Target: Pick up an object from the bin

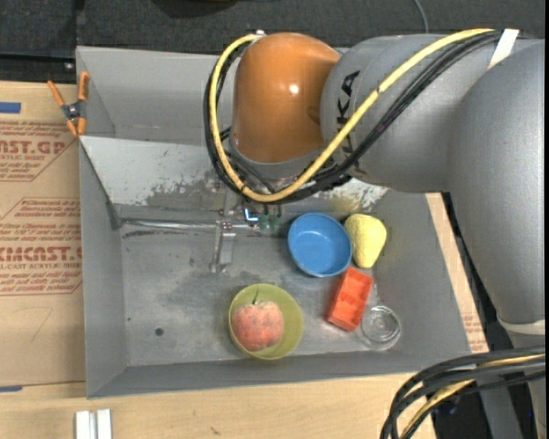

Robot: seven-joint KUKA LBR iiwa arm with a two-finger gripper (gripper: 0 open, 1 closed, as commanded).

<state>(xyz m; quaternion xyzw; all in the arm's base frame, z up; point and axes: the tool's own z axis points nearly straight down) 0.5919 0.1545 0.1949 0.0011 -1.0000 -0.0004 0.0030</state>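
Arm (421, 108) comes in from 3 o'clock, wrist bent down, gripper (227, 238) low over bare bin (156, 273) floor; I cannot tell if it is open or holds anything. Blue bowl (317, 243) lies at its 3 o'clock, reddish fruit (258, 324) at 5.

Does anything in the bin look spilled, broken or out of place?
Nothing stands out. The blue bowl sits open side up, the reddish fruit rests on the green plate, and nothing looks spilled or broken.

A blue bowl (318, 243) (upright) lies just beside a yellow fruit (367, 238).
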